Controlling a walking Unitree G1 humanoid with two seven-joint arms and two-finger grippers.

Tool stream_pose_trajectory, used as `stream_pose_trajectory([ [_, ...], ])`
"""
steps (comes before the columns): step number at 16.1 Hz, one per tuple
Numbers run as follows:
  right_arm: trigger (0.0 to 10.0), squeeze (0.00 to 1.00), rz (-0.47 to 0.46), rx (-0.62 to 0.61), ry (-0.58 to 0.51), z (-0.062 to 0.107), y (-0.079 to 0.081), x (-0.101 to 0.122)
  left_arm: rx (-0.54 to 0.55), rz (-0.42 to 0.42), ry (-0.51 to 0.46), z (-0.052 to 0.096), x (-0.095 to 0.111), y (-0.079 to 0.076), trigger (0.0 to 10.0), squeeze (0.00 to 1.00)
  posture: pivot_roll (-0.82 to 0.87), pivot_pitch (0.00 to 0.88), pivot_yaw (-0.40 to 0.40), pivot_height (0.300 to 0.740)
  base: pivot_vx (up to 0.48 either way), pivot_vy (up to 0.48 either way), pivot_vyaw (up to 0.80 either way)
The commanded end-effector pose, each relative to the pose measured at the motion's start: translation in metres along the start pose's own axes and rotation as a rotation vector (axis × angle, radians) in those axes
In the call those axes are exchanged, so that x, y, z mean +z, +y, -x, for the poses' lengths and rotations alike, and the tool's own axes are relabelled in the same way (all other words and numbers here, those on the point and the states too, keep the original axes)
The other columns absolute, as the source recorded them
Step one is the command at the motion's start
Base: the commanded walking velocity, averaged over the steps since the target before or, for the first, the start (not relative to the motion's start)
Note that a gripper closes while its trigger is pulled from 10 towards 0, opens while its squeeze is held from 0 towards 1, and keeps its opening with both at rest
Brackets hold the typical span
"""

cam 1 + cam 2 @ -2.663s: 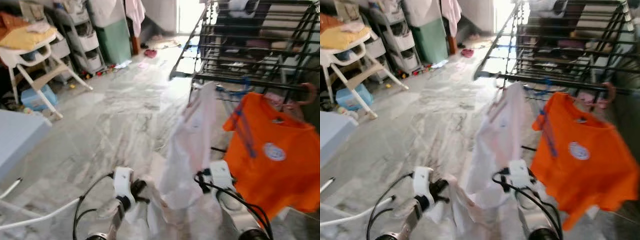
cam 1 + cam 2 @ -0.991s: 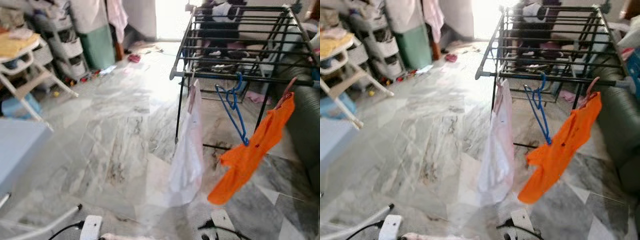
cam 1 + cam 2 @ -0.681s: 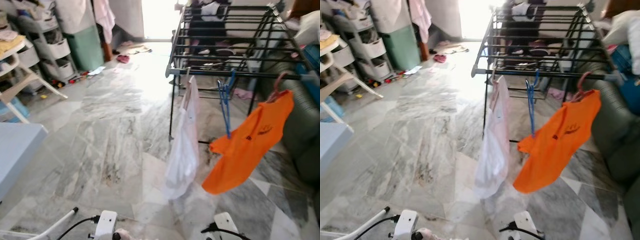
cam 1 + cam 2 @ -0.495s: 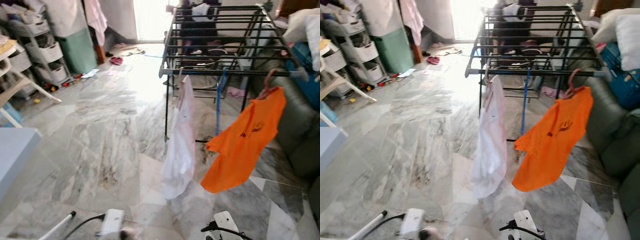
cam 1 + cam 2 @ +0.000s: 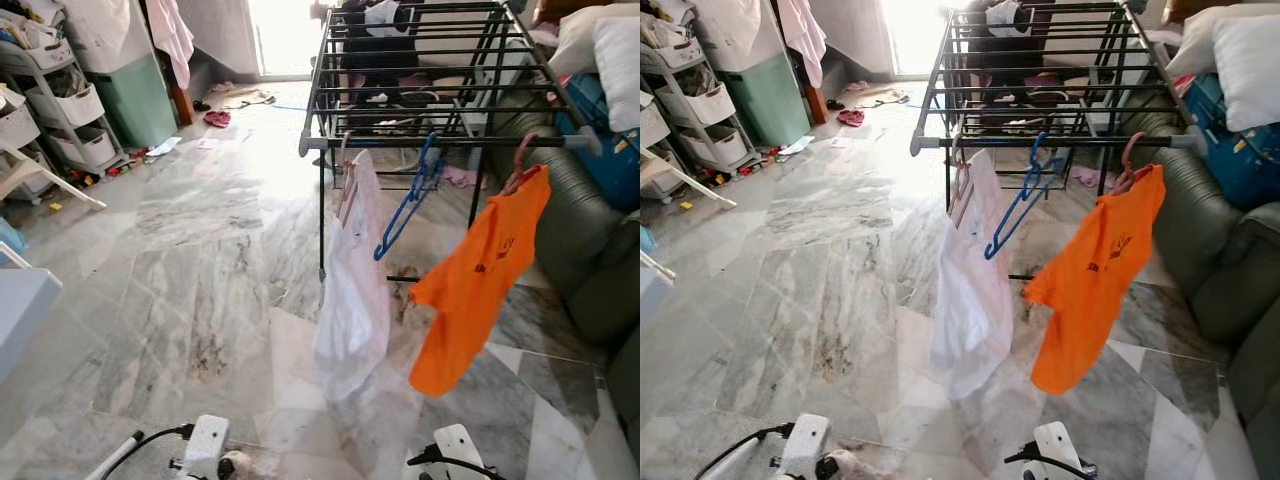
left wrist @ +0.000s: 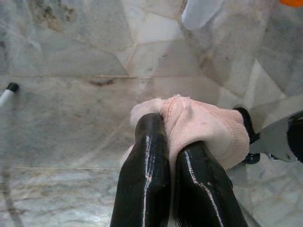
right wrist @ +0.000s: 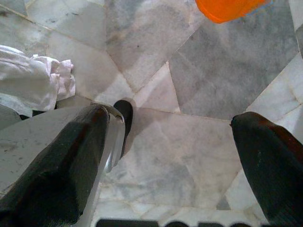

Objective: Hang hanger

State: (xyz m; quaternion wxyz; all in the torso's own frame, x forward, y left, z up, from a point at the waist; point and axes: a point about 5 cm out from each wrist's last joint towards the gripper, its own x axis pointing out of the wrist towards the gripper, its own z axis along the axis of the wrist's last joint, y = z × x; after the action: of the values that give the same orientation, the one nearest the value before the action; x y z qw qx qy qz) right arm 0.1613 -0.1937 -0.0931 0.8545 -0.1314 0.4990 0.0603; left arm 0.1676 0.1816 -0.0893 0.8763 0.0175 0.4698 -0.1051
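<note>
- Two grippers sit low at the near edge of the head views. The left gripper point(image 6: 163, 156) has its black fingers pressed together on a bunched pink cloth point(image 6: 199, 125); the right gripper point(image 7: 170, 142) is spread wide with nothing between its fingers, bare marble floor point(image 5: 200, 260) beneath it.
- From the grippers, the black drying rack point(image 5: 430, 70) stands at about 12 to 1 o'clock, well apart across open floor. Its front rail runs from 9 to 3 o'clock across the view.
- Along that rail, from 9 toward 3: a white garment point(image 5: 355, 300) on a pale hanger, a bare blue hanger point(image 5: 405, 205) tilted with its long axis running down toward 7 o'clock, and an orange T-shirt point(image 5: 475, 290) on a pinkish hanger point(image 5: 520, 160).
- By my reading, the right arm is slightly nearer the blue hanger and the orange shirt, the left arm nearer the white garment; neither is within reach of the rail.
- Containers: stacked storage drawers point(image 5: 60, 100) and a green bin point(image 5: 140, 95) stand at 10 o'clock; what the drawers hold cannot be made out.
- Whether the pink cloth carries a hanger is hidden.
</note>
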Motion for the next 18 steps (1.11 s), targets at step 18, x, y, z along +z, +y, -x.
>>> stream_pose_trajectory([
  [18,10.0,0.0,-0.113,-0.13,-0.7,0.03,-0.021,0.139,0.149,0.169,-0.35,0.005,0.068,0.032,10.0,0.0,-0.25,0.0,0.074,0.74,0.183,0.0,0.0],
])
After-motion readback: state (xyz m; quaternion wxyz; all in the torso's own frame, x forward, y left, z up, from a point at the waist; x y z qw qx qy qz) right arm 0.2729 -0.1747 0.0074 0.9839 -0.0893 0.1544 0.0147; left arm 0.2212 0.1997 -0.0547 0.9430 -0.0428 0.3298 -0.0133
